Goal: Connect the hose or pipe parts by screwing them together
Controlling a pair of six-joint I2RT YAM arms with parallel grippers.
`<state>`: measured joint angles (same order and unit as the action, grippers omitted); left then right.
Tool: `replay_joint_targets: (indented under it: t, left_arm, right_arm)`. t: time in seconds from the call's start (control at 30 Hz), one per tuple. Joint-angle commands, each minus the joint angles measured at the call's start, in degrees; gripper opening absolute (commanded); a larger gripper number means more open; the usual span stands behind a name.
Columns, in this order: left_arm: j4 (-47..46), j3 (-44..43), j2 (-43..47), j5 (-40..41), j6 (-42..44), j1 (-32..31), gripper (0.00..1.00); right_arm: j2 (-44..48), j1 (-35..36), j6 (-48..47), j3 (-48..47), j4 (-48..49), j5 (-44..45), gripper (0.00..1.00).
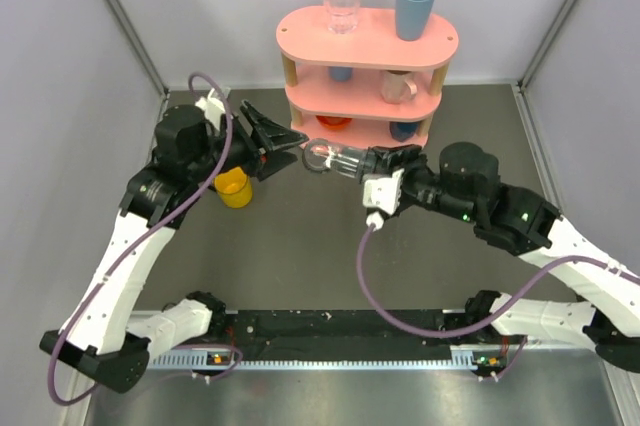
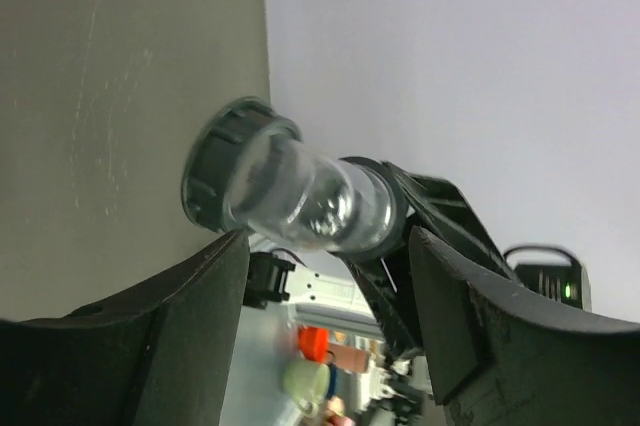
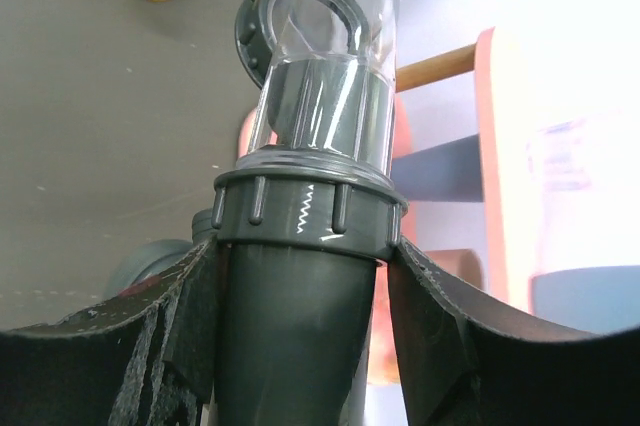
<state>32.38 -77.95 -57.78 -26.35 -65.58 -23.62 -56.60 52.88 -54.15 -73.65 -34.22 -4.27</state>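
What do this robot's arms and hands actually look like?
The left arm and right arm have white shells with chunky black joints, and a purplish-grey cable loops along each. The left hand and right hand are black, each with two wedge-shaped fingers.

Both arms reach forward from their bases with elbows bowed outward, their wrists turned in so the two grippers face each other nearly tip to tip. The left gripper [image 1: 296, 149] has its jaws spread apart. The right gripper [image 1: 380, 161] is clamped on the dark grey pipe fitting [image 3: 295, 326], with the forearm about level.
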Motion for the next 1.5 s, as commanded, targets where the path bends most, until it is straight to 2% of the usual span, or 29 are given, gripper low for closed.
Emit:
replay_joint_targets:
  t: [0.0,0.1,0.23,0.5,0.9,1.1,1.23,1.3,1.33,1.37,1.47]
  left_arm:
    - [2.7,-2.1,-1.4,-2.5,-8.9,0.3,0.70]
    - [1.9,-1.9,-1.4,-1.2,-9.6,0.4,0.78]
    - [1.2,-0.6,-1.8,-1.3,-8.9,0.4,0.81]
    - [-2.6,5.3,-2.0,-1.9,-11.1,0.4,0.82]
    - [-6.8,8.5,-4.0,-3.3,-13.3,0.1,0.82]
    - [-7.6,10.7,-3.9,-3.9,-15.1,-0.5,0.79]
    - [-10.1,12.9,-4.0,-4.3,-17.9,-0.5,0.69]
    - [-12.2,13.8,-3.9,-4.3,-18.5,-0.5,0.61]
    - [-12.8,14.1,-3.8,-4.4,-18.8,-0.5,0.56]
    - [-13.5,14.4,-3.8,-4.3,-19.0,-0.5,0.46]
    - [-20.7,17.0,-3.0,-5.3,-20.5,-0.6,0.28]
  right_arm:
    - [2.4,6.4,-14.4,2.3,9.0,13.8,0.00]
    - [2.5,9.2,-17.9,3.6,11.8,18.8,0.00]
    - [2.6,11.7,-20.0,4.4,12.7,20.7,0.00]
    - [1.4,14.7,-23.4,5.3,14.4,23.1,0.00]
    - [-1.4,17.4,-24.9,7.0,17.9,24.3,0.00]
    - [-2.3,18.0,-25.7,7.8,19.3,24.9,0.00]
    - [-2.5,18.4,-26.6,9.4,20.1,25.9,0.00]
    - [-2.5,18.7,-26.1,9.8,20.4,26.0,0.00]
    - [-2.5,18.7,-25.7,9.8,20.6,26.0,0.00]
    - [-2.5,18.7,-24.8,9.8,20.6,26.0,0.00]
    - [-2.4,18.6,-20.9,9.3,20.4,25.9,0.00]
